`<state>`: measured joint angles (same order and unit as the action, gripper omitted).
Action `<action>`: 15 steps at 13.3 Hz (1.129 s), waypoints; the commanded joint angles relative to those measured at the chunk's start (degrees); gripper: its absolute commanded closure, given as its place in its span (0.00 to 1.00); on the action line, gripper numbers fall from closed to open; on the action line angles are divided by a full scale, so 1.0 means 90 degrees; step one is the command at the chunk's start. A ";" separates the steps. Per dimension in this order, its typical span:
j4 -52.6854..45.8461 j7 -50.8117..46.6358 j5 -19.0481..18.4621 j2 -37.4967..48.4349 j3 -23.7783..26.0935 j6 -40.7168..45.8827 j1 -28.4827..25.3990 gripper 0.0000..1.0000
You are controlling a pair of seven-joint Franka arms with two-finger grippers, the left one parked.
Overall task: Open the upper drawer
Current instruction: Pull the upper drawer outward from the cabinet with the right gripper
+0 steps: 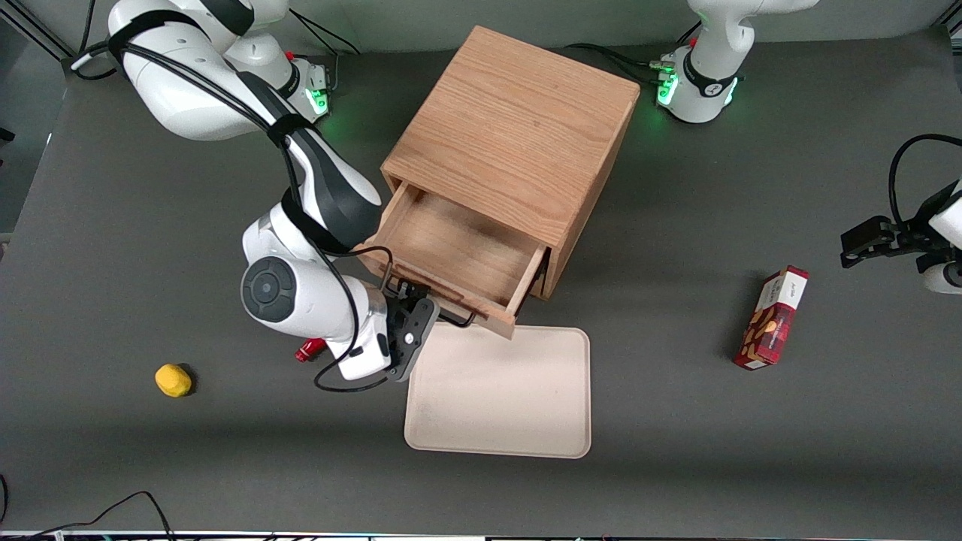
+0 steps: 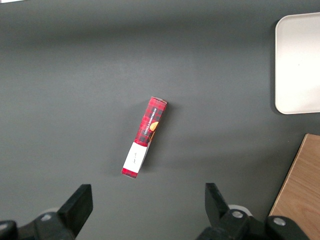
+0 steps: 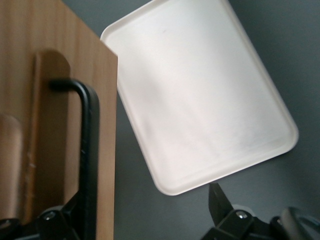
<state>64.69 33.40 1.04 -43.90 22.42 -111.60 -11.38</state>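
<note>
Front view: upper drawer [image 1: 458, 259] is pulled out; its handle [image 3: 89, 150] sits between the open gripper [image 1: 412, 330] jaws, ungripped, so the tray [image 1: 526, 421] could be struck.

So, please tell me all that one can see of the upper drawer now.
The upper drawer is of light oak-like wood, wide and shallow, with a flat front and a thin black wire handle. It stands pulled out of the cabinet, and its inside looks empty. Its front edge reaches over the rim of the beige tray. The gripper is at the handle.
</note>
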 commanded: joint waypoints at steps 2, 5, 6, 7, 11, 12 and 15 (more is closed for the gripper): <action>-0.0420 -0.0049 -0.0154 -0.0162 -0.0108 -0.0130 -0.0025 0.00; -0.0469 -0.0049 -0.0154 -0.0162 -0.0108 -0.0139 -0.0006 0.00; -0.0460 -0.0058 -0.0135 -0.0162 -0.0098 -0.0130 -0.0006 0.00; -0.0460 -0.0088 -0.0106 -0.0152 -0.0098 -0.0130 0.0004 0.00; -0.0460 -0.0292 0.0322 0.0130 -0.0059 0.0094 0.0014 0.00; -0.0450 -0.0351 0.0508 0.0286 -0.0079 0.0172 0.0053 0.00; -0.0430 -0.0818 0.0568 0.0755 -0.0089 0.0552 0.0189 0.00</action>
<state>60.04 29.65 4.97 -40.72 21.61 -109.65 -10.77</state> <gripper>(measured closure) 0.000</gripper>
